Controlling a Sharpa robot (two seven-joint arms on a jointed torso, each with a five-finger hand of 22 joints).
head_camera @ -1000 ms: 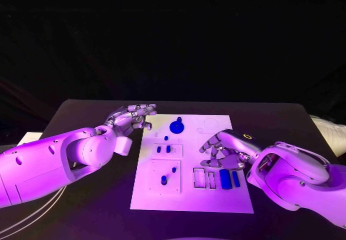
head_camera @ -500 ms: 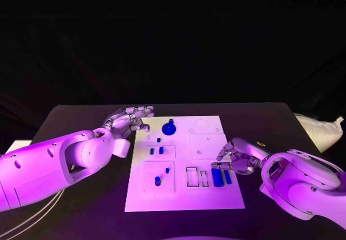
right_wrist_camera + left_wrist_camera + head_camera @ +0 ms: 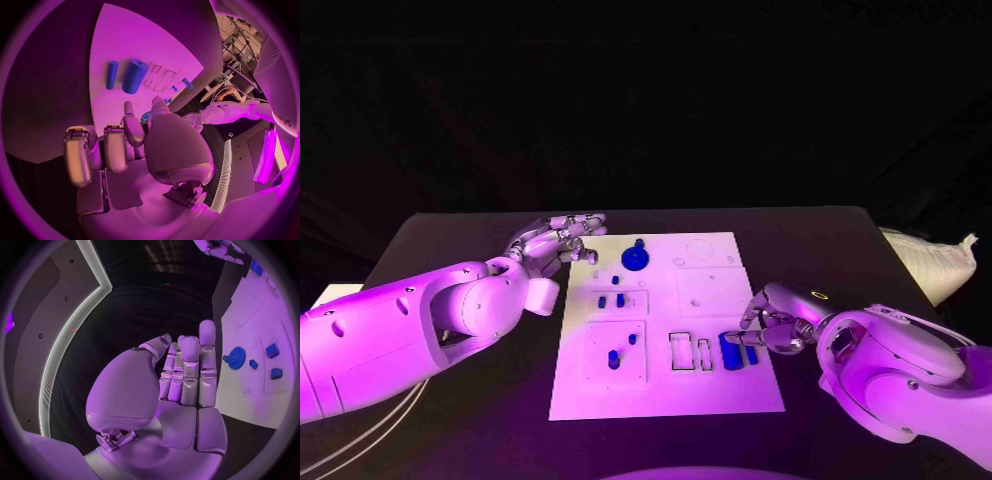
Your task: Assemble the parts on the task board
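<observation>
Head view gives you the white rectangular task board (image 3: pixel 678 395) lying flat in the middle of the black table (image 3: pixel 848 250), with its small blue parts spread over it: a round blue gear-like piece (image 3: pixel 635 258) near the far edge, two short blue pegs (image 3: pixel 610 300) in a square recess below it, and two more blue bits (image 3: pixel 620 350) in the larger recess nearer you. Toward the board's right side you see two blue cylinders (image 3: pixel 738 356) lying side by side, just beside a pair of slotted white frames (image 3: pixel 689 351). Your right hand (image 3: pixel 773 322) sits at the board's right edge, close above those cylinders, fingers curled inward; the right wrist view shows nothing inside its grasp. Your left hand (image 3: pixel 560 238) hovers at the board's far left corner, near the gear, fingers straight and together, palm bare in the left wrist view. A pale bag (image 3: pixel 932 262) lies off the table's right edge.
</observation>
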